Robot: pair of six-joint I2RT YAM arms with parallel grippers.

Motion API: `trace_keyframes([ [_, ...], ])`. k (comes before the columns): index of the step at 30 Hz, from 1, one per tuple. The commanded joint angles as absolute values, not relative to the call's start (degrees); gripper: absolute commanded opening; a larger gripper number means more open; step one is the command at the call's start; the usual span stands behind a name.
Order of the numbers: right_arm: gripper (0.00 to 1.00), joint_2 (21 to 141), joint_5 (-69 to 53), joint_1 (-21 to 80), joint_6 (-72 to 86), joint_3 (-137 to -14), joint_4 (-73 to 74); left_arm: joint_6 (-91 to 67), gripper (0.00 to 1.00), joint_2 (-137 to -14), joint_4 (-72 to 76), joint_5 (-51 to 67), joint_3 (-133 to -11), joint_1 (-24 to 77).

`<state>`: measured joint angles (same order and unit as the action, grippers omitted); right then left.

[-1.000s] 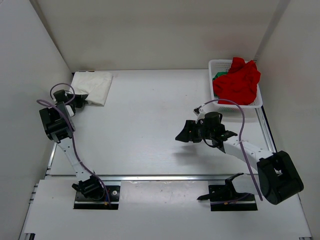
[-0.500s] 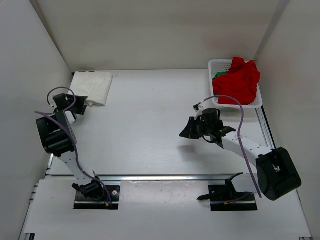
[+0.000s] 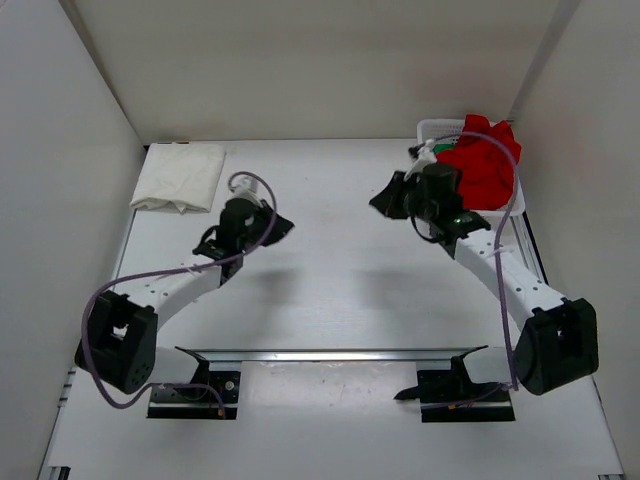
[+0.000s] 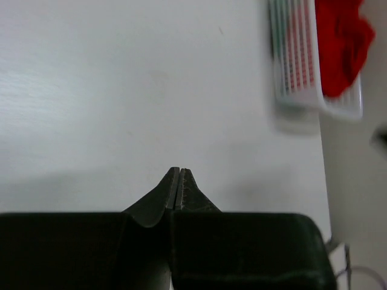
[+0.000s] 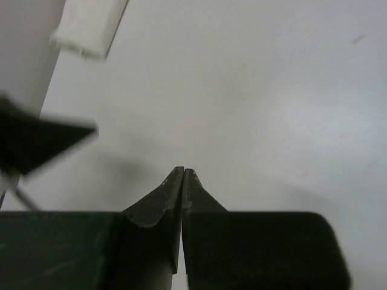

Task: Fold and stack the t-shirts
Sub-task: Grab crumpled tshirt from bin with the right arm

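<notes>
The cream-white t-shirt (image 3: 182,175) lies folded at the table's far left corner; the right wrist view shows its edge (image 5: 91,27). The red t-shirt (image 3: 488,160) is heaped in the white mesh basket (image 3: 505,210) at the far right, also in the left wrist view (image 4: 341,42). A sliver of the green t-shirt (image 3: 431,148) shows beside it. My left gripper (image 3: 284,226) hangs shut and empty over the table's middle left, its jaws pressed together (image 4: 180,171). My right gripper (image 3: 378,200) is shut and empty just left of the basket, pointing left (image 5: 183,171).
The basket's mesh wall (image 4: 290,60) stands at the right edge of the table. White walls enclose the table on the left, back and right. The blurred dark shape in the right wrist view is the left gripper (image 5: 42,142). A metal rail (image 3: 330,353) runs along the near edge.
The left arm has swung from beside the cream-white t-shirt toward the table's middle and its gripper has shut. The right arm has moved back toward the basket with its gripper shut.
</notes>
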<state>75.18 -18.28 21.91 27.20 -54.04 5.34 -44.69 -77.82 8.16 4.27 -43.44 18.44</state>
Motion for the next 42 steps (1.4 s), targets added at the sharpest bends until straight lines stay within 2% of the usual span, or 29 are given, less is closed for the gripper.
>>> trace_keyframes([
  [1,0.00,77.42,-6.78,15.05,24.08,-62.83,10.63,-38.24,0.05,-75.41,6.42,-1.75,-40.78,28.88],
  [3,0.00,81.18,-7.03,5.32,23.47,-66.77,12.38,-35.26,0.05,-75.85,5.63,-0.28,-40.78,33.46],
  [7,0.03,94.64,-3.26,-4.29,20.05,-78.91,18.28,-34.45,0.03,-73.30,7.29,0.09,-36.04,39.81],
  [9,0.16,99.74,-1.58,-6.23,18.73,-84.18,19.59,-35.33,0.02,-71.02,9.83,-1.32,-32.62,42.27],
  [10,0.19,103.41,-1.67,-7.20,17.85,-87.42,20.03,-35.16,0.04,-69.88,10.19,-0.88,-30.78,42.45],
  [13,0.39,110.72,-1.41,-8.26,15.83,-94.28,21.44,-35.69,0.11,-68.65,11.78,2.71,-27.96,41.31],
  [17,0.46,118.90,-0.18,-8.61,14.77,-102.90,24.42,-34.45,0.13,-67.77,12.48,6.05,-26.37,38.77],
  [25,0.46,127.17,4.30,-6.68,13.62,-111.80,25.76,-35.16,0.18,-69.08,14.76,8.96,-25.49,37.70],
  [30,0.38,130.42,4.57,-7.03,14.06,-116.53,28.03,-35.86,0.18,-69.70,14.86,9.05,-25.05,37.35],
  [32,0.38,130.96,4.66,-6.85,13.54,-117.51,28.65,-36.12,0.18,-69.78,14.85,9.05,-24.53,36.65],
  [35,0.18,131.05,4.83,-6.94,13.36,-118.83,29.27,-36.47,0.18,-69.08,15.21,8.44,-24.87,37.00],
  [36,0.17,131.04,4.83,-7.12,13.36,-118.83,29.44,-36.56,0.18,-69.08,15.29,7.92,-24.96,36.91],
  [37,0.18,130.87,5.18,-6.95,12.92,-119.00,29.01,-36.91,0.18,-69.17,15.29,8.26,-24.79,37.18],
  [39,0.39,130.95,5.27,-7.29,13.18,-120.13,29.44,-37.09,0.17,-69.08,15.29,8.35,-24.87,37.35],
  [42,0.43,134.73,5.09,-7.73,12.30,-127.34,35.06,-37.44,0.18,-68.38,15.03,8.26,-24.52,37.27],
])
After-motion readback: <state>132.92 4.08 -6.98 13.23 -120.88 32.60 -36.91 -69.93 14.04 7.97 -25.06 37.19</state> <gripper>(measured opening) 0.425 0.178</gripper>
